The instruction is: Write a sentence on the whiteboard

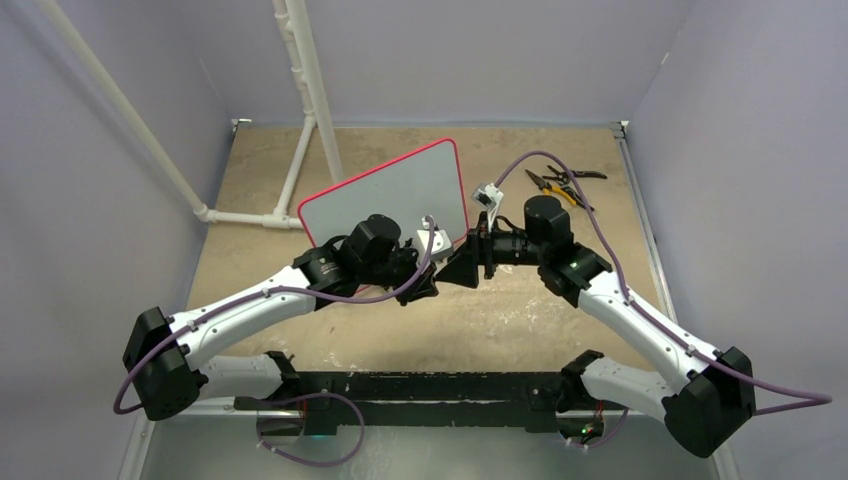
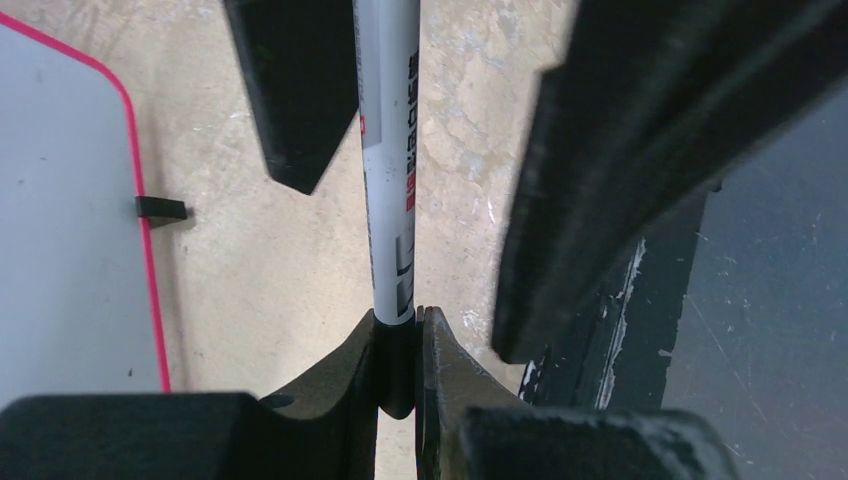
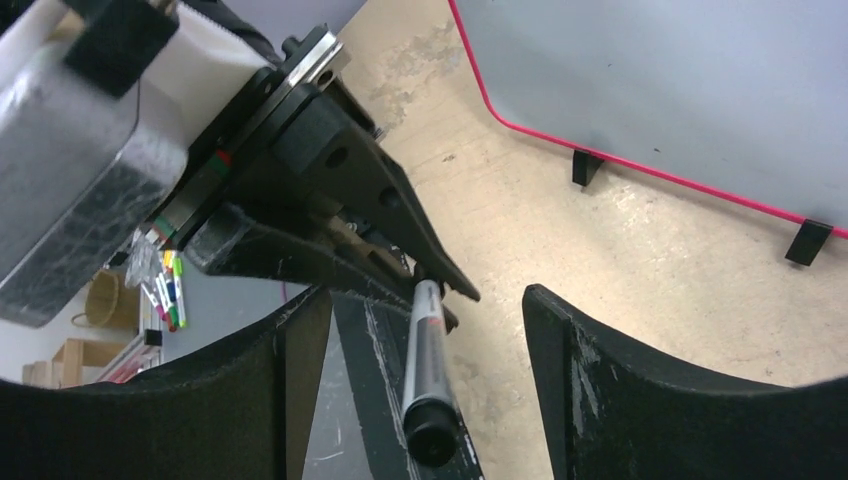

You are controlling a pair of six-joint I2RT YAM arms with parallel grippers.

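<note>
Since writing needs a pen ready in one gripper, both arms reach in from the bottom corners of the top view and meet at the middle of the frame, over the bare table [image 1: 560,320]. At the bottom centre of the left wrist view the left gripper [image 2: 403,330] is closed tight on the black end of a marker [image 2: 388,150], whose white barrel runs straight up the frame. That barrel passes between the fingers of the right gripper [image 3: 425,300], which stands wide apart around it, with a gap on each side and no contact that I can see. In the right wrist view the marker's other black end points toward the bottom centre. My reading is that the pen is held out so the right gripper can close on it, to take it over or to pull the cap; which end is the cap I cannot tell. Farther off, the whiteboard [image 1: 400,190] stands propped on its small black feet [image 3: 585,165] at the upper middle of the top view, near the grippers but apart from them, its face blank where it shows. Pliers [image 1: 560,183] lie at the upper right.
</note>
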